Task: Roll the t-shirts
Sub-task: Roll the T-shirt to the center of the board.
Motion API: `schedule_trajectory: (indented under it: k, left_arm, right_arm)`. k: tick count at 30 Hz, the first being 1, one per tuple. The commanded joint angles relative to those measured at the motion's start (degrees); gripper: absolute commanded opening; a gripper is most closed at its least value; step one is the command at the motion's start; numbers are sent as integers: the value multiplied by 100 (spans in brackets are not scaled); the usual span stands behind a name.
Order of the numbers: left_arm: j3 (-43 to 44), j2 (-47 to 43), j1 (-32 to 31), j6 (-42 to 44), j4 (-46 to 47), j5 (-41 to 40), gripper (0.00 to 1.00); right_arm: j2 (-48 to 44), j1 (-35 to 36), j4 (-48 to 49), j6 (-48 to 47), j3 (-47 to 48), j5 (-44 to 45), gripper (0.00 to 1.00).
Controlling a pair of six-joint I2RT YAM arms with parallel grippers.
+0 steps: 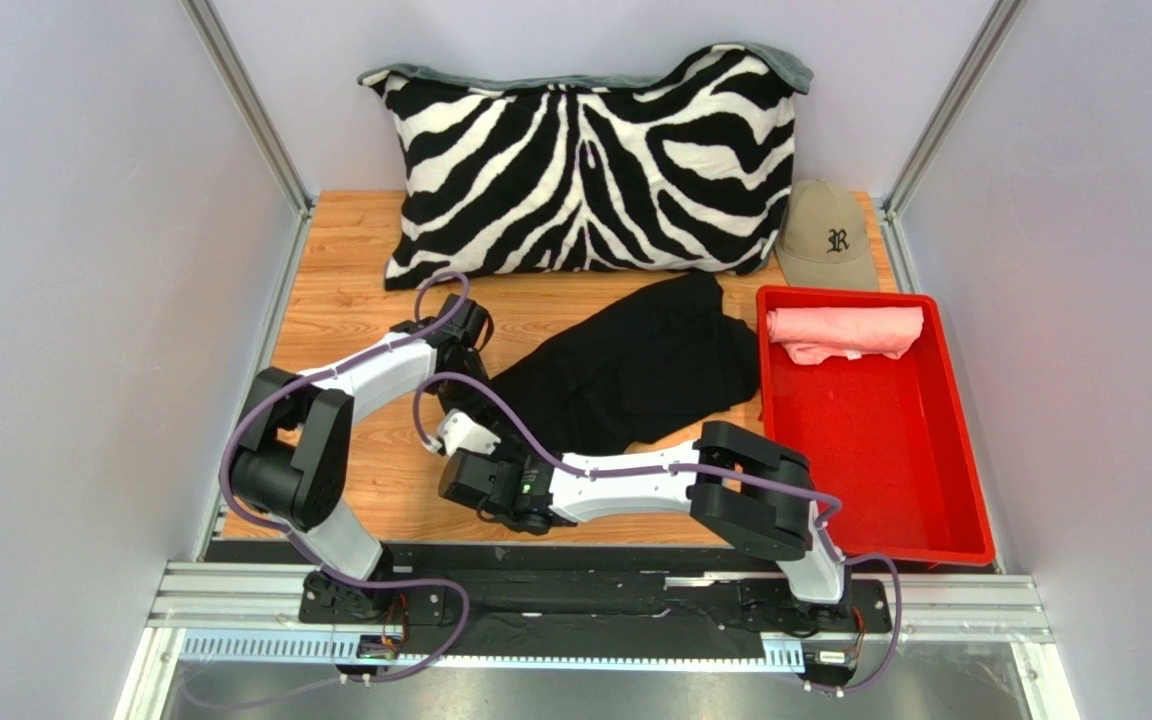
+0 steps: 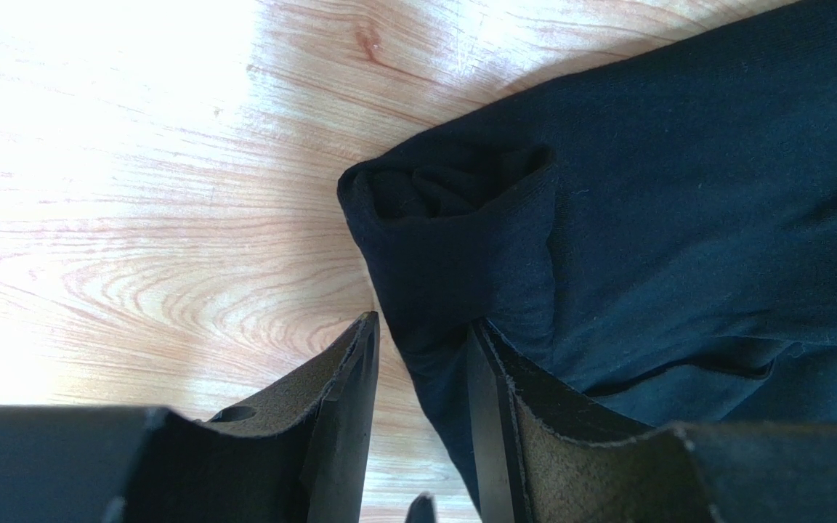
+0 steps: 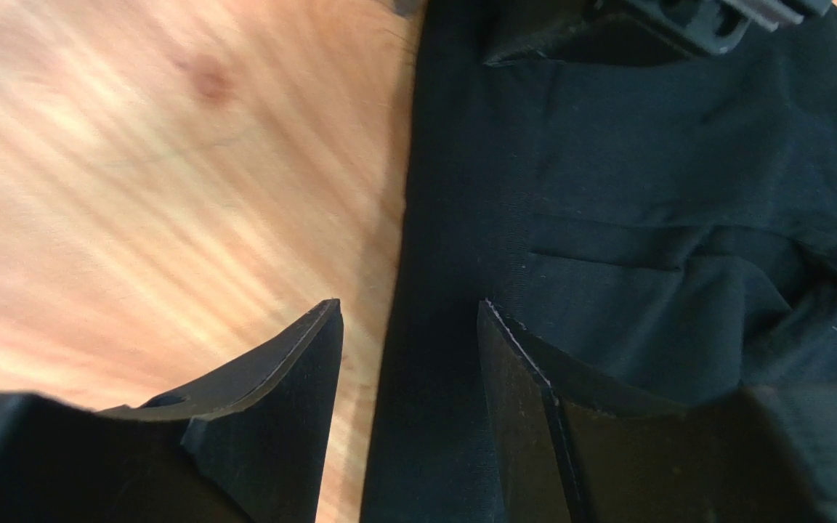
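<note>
Nearest to us in the top view is the metal rail (image 1: 582, 608) at the counter's near edge, where both arm bases are bolted. From there the right arm (image 1: 642, 483) bends leftward along the front of the counter (image 1: 342, 308). Its forearm lies in front of the near edge of the black t-shirt (image 1: 642, 360) and hides a strip of it. A purple cable (image 1: 515, 425) also crosses the shirt's left corner.

The black t-shirt is spread out, somewhat rumpled, in the middle of the counter. The zebra pillow (image 1: 590, 158) is behind it and the arms are in front. Its right end reaches the red tray (image 1: 898, 465), touching it or just beside it.

The left claw (image 2: 423, 324) is released. In its wrist view we see the fingers standing apart astride the shirt's left edge, one over bare wood and the other over cloth. A sleeve opening gapes just beyond them. The right claw (image 3: 408, 305) is likewise released, straddling the same long edge nearer the front. A dark part of the left arm intrudes at the top of that view. We cannot tell whether either claw's tips press on the cloth or hang just above it.

The pink t-shirt (image 1: 845, 330) lies rolled across the far end of the red tray. A tan cap (image 1: 827, 237) sits behind the tray, close to the pillow's lower right corner.
</note>
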Motion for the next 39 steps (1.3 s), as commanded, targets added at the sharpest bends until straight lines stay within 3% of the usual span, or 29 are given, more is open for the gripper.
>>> schedule_trajectory:
  k: [1,18,30,39]
  left_arm:
    - [118,40,5,107,-37,-48,44]
    - [127,-4,5,134,-20,-13,45]
    - [232,-171,75,222,-2,49,48]
    - [417,-593,374,415,-2,400,57]
  right_arm:
    - [176,27,-76,-5,226,691,55]
    - [529,-17,-525,346,235,552,54]
    - [-130,-632,116,1032,-556,-1091,50]
    - [-658,-1308,959,1709,-1373,-2576,46]
